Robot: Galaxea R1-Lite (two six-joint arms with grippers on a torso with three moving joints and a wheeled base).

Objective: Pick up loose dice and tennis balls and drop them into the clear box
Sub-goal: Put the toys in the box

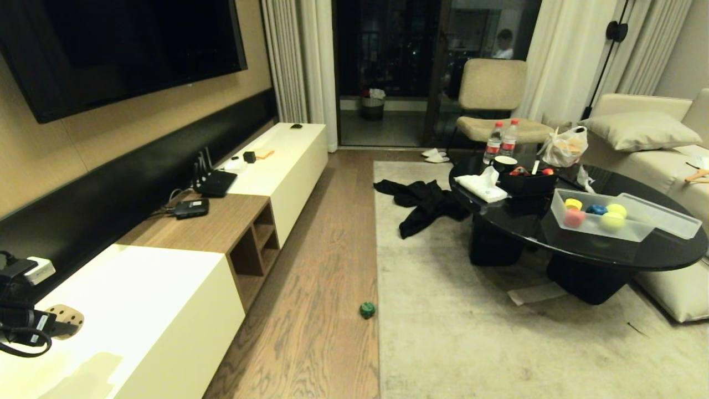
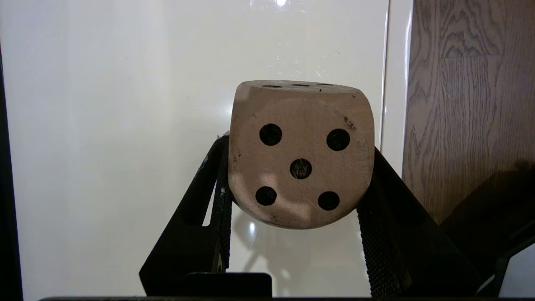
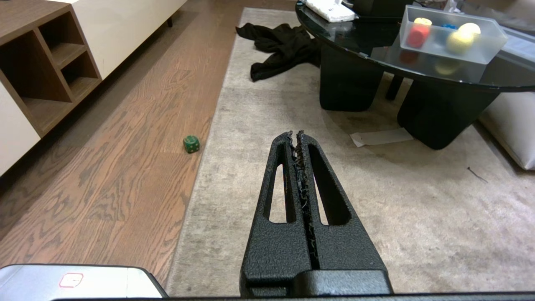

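We had the tan die [image 2: 301,154] pinched in our left gripper [image 2: 292,188], one black finger [image 2: 209,209] pressed to each side of it, its five-pip face toward the wrist camera. It hung above the glossy white top of the TV cabinet [image 1: 160,299], close to that cabinet's front edge, with the wooden floor [image 1: 310,310] showing beyond the edge. In the head view the die [image 1: 65,320] showed at the near-left end of the cabinet, just past the dark bulk of our left arm [image 1: 22,321].

Our right gripper [image 3: 297,138] was pressed together with nothing in it, its tips meeting, and it hung over the beige rug [image 3: 376,200], well away from the cabinet.

A green die [image 1: 367,310] lay loose on the wooden floor, in front of the cabinet's open wooden shelves and just beside the rug's edge.

The clear box [image 1: 601,230] stood on the round black coffee table [image 1: 637,249], far across the rug from the cabinet. Inside it we saw a red die [image 1: 574,217], a yellow die [image 1: 573,204], a blue die [image 1: 596,209] and two tennis balls [image 1: 612,221]. Its lid [image 1: 662,215] leaned against the box's side away from the cabinet. A dark garment [image 1: 421,202] lay crumpled on the rug between the cabinet and the table.
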